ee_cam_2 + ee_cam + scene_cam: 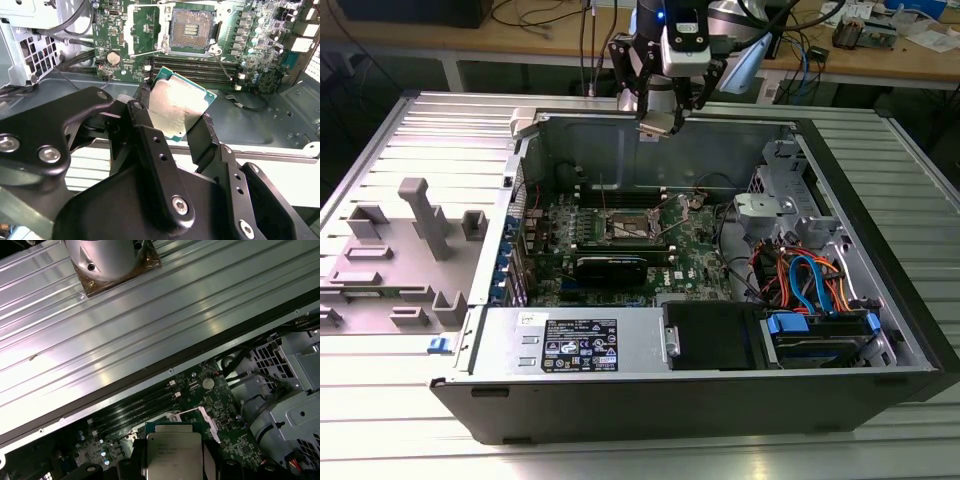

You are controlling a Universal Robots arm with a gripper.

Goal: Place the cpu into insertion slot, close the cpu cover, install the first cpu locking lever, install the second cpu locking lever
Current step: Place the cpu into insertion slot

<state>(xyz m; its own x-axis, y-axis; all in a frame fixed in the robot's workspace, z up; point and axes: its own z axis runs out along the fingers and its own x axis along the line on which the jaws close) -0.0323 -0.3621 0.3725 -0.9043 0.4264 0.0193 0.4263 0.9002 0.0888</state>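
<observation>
Gripper (659, 122): upper middle of the exterior view, over the computer case (720, 152); jaws pinch the cpu.
Cpu (180, 106): second wrist view shows it tilted between black fingers (201, 136); first wrist view shows its flat silver top (172, 455).
Insertion slot (191, 27): bare, dark centre uncovered; mid-board in the exterior view (625, 228), well apart from the gripper.
Cpu cover (143, 29): open, just beside the slot.

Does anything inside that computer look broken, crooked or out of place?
Nothing looks broken. One oddity: the chip is not in its socket. The gripper holds it over the open case, and the socket lies uncovered and empty.
</observation>
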